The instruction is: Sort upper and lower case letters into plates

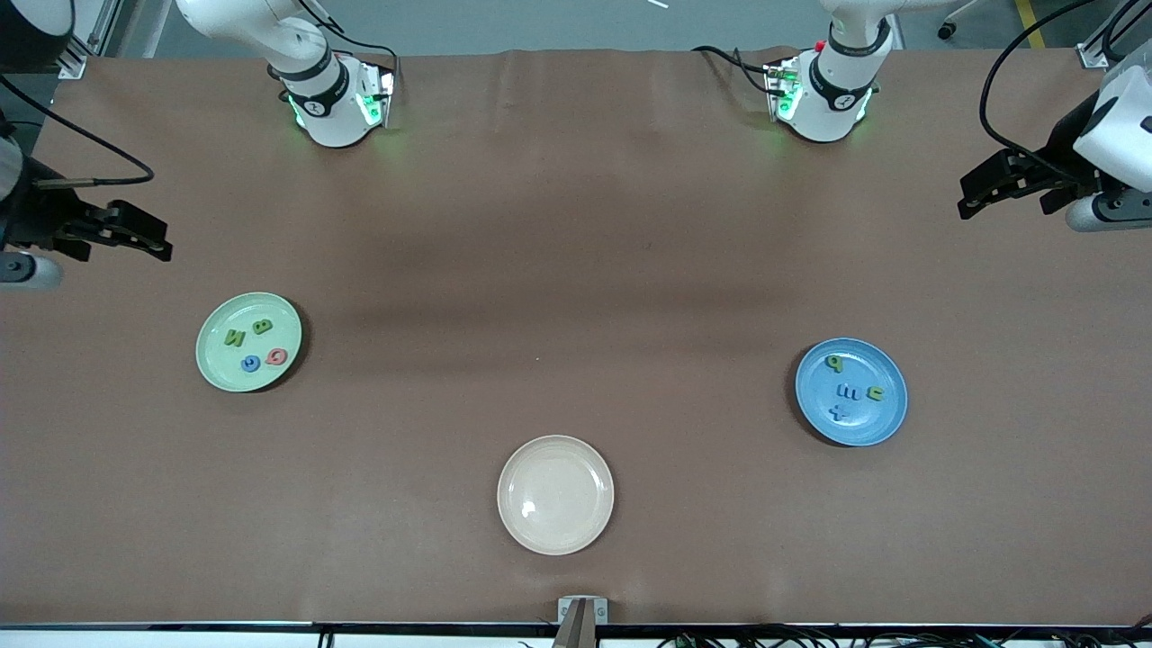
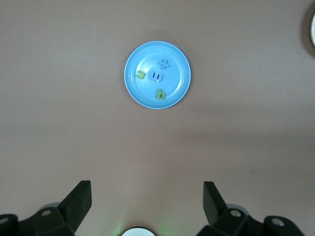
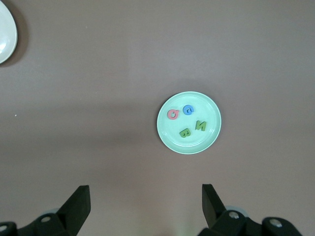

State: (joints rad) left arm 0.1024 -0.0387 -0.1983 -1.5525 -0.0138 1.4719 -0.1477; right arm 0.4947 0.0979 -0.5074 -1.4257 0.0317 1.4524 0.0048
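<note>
The pale mint green plate (image 1: 214, 362) lies toward the right arm's end and holds a green B (image 1: 262, 327), a green M (image 1: 235, 338), a blue Q (image 1: 250, 363) and a red Q (image 1: 276, 356). It also shows in the right wrist view (image 3: 197, 143). The blue plate (image 1: 880, 419) lies toward the left arm's end and holds a green b (image 1: 835, 363), a blue m (image 1: 848, 391), a green n (image 1: 874, 393) and a blue x (image 1: 839, 413). It also shows in the left wrist view (image 2: 147, 56). My right gripper (image 1: 158, 241) (image 3: 146, 199) and left gripper (image 1: 965, 203) (image 2: 147, 196) hang open and empty, high over bare table at their ends.
A cream-beige plate (image 1: 555, 531) with nothing in it lies in the middle, nearest the front camera. Its edge shows in the left wrist view (image 2: 313, 29) and the right wrist view (image 3: 5, 34). A brown cloth (image 1: 576, 270) covers the table.
</note>
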